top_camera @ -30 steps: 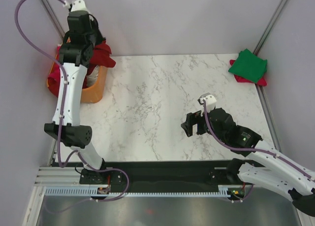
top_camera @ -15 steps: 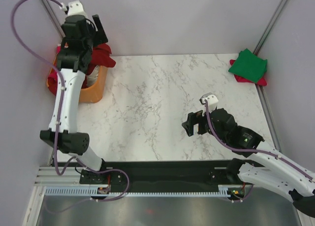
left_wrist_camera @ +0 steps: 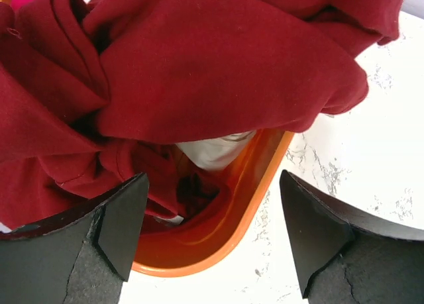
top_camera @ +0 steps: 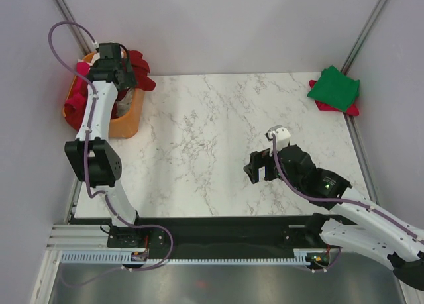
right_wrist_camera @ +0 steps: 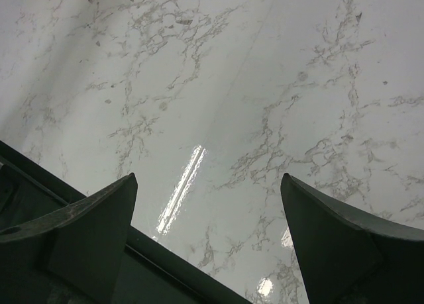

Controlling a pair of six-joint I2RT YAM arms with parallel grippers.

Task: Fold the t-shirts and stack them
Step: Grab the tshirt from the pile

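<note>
- L jaws stood wide apart w/ nothing btwn them, hovering right over the orange basket [top_camera: 126,124] at the far-L corner of the table [top_camera: 199,132].
- Dark red t-shirt [left_wrist_camera: 218,65] lay bunched in the basket, heaped above its rim, one flap spilling out toward the table.
- White cloth [left_wrist_camera: 215,152] showed beneath it inside the basket; pink-red cloth [top_camera: 71,102] hung at the basket's L side.
- R jaws also wide apart, gripping nothing, well above the marble table, R of centre.
- Green t-shirt [top_camera: 334,87] sat folded atop a pink-red t-shirt [top_camera: 351,109] at the far-R corner, well apart from both arms.
</note>
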